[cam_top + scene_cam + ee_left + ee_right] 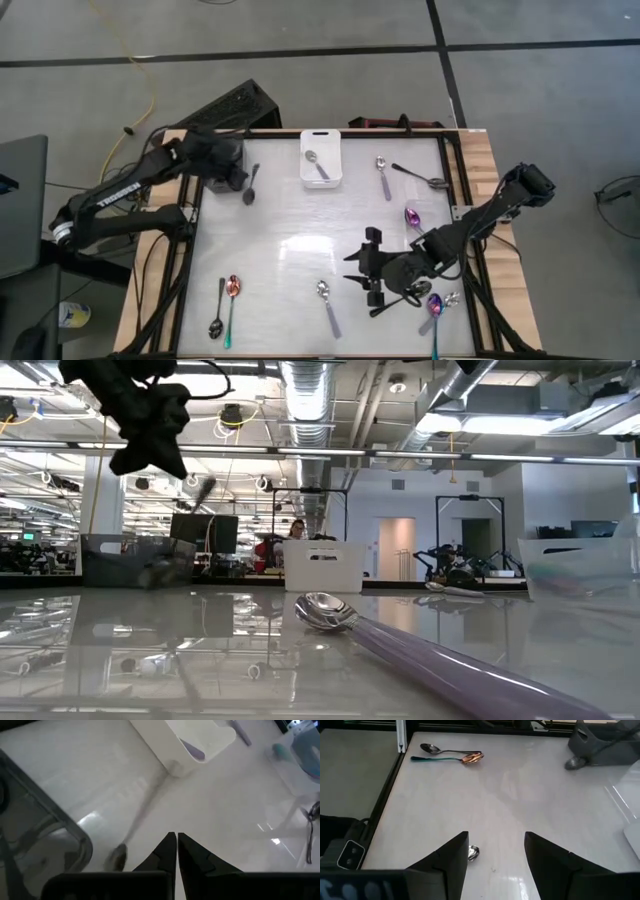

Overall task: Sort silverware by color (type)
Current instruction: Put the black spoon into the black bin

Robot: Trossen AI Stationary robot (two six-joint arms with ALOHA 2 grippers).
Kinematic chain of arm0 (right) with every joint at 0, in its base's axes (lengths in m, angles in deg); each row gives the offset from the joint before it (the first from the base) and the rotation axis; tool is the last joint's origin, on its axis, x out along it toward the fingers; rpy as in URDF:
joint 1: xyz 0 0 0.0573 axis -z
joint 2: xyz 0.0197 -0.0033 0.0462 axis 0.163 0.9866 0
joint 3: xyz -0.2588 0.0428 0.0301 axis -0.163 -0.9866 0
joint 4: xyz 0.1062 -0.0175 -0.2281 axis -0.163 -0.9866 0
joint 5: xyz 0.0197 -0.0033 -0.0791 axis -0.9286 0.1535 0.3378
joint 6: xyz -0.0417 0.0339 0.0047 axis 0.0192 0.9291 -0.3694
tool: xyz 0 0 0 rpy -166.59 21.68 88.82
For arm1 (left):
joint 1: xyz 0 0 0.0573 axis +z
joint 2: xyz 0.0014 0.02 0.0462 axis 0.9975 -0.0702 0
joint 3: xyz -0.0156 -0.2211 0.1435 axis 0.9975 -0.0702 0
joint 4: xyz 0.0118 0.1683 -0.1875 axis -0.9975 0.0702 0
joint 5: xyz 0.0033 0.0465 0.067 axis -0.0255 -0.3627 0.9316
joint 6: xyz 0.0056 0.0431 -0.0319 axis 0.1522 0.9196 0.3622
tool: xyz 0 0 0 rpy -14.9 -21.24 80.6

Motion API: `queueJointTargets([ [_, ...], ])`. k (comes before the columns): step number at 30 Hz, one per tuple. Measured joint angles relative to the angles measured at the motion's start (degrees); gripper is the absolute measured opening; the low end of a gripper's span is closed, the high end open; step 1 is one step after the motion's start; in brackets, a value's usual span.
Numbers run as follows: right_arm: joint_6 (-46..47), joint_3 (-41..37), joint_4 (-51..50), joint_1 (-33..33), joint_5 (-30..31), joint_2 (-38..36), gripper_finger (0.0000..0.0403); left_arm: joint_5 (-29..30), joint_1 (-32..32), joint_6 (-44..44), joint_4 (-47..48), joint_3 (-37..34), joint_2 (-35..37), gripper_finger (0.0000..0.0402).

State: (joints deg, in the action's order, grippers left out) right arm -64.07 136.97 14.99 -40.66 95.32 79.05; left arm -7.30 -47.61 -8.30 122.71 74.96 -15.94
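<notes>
**Right hand over the surface, spoons mostly unsorted**

Most spoons lie loose on the surface (300, 250). One silver spoon (316, 163) already rests in the white bin (321, 140) at 12 o'clock. The others are scattered: a black spoon (250, 186) at 10 o'clock, a pair (224, 310) at 7 o'clock, one silver spoon with a pale handle (327, 303) at 6 o'clock, a rainbow spoon (434, 310) at 5 o'clock, and three more at 1 to 2 o'clock.

The right hand (372, 268) is open and empty, at about 5 o'clock from the centre. I judge it is waiting, nearly still, well above the surface. The next move asks the left hand to lower over the black spoon and close gently, because these spoons lie flat and may slip.

The left hand (232, 180) is fully closed and holds nothing; it is at 10 o'clock, just beside the black spoon.

The right wrist view shows a silver bowl (473, 852) just between its fingers (445, 862), which the high view does not make clear. The low view shows the 6 o'clock spoon (330, 610) very near and the bin (322, 565) behind it, but not the right hand. The left wrist view shows the closed fingertips (170, 851) with the black spoon (131, 834) beside them, not between them.
</notes>
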Motion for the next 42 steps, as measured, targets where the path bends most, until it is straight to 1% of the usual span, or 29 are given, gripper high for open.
queueJointTargets([
  [6,0.0,0.0,0.0,0.8,0.2,0.0,0.0215,1.0,-1.4,0.2,5.7,0.0,1.7,0.0],
  [11,0.0,0.0,0.0,0.7,0.1,0.0,0.0215,2.3,-5.4,-0.1,5.4,-0.4,1.8,0.0],
  [15,0.0,0.0,0.0,0.7,0.1,0.0,0.0215,5.1,-12.0,-4.1,-1.0,-5.0,0.9,0.0],
  [18,-0.1,0.0,0.0,0.8,0.1,0.0,0.0215,7.6,-16.7,-7.2,-9.3,-9.5,-1.3,0.0],
  [20,-0.4,0.0,0.0,1.1,0.1,0.0,0.0215,10.1,-18.7,-7.9,-14.5,-11.5,-3.6,0.0],
  [22,-0.4,0.0,0.1,1.5,0.1,0.0,0.0215,12.9,-19.7,-7.9,-18.1,-11.8,-6.4,0.0],
  [24,-0.4,0.0,0.4,1.9,0.1,0.0,0.0215,14.9,-19.8,-7.0,-19.0,-10.4,-10.1,0.0],
  [27,-0.4,0.0,0.6,2.3,0.1,0.0,0.0215,17.4,-18.9,-4.0,-17.3,-6.3,-16.8,0.0],
  [31,-0.3,0.0,1.2,2.9,0.1,0.0,0.0215,21.8,-16.9,1.0,-11.9,0.7,-26.4,0.0],
  [34,-0.1,0.0,1.3,2.9,0.1,0.0,0.0215,23.1,-16.1,4.9,-7.8,5.4,-33.1,0.0004],
  [38,0.0,0.0,1.2,2.4,0.1,0.0,0.0215,26.4,-15.9,7.7,-2.7,11.1,-40.7,0.0034],
  [42,0.0,0.1,-0.4,2.4,-0.1,0.0,0.0215,30.3,-15.8,8.3,-0.2,15.1,-46.0,0.0083],
])
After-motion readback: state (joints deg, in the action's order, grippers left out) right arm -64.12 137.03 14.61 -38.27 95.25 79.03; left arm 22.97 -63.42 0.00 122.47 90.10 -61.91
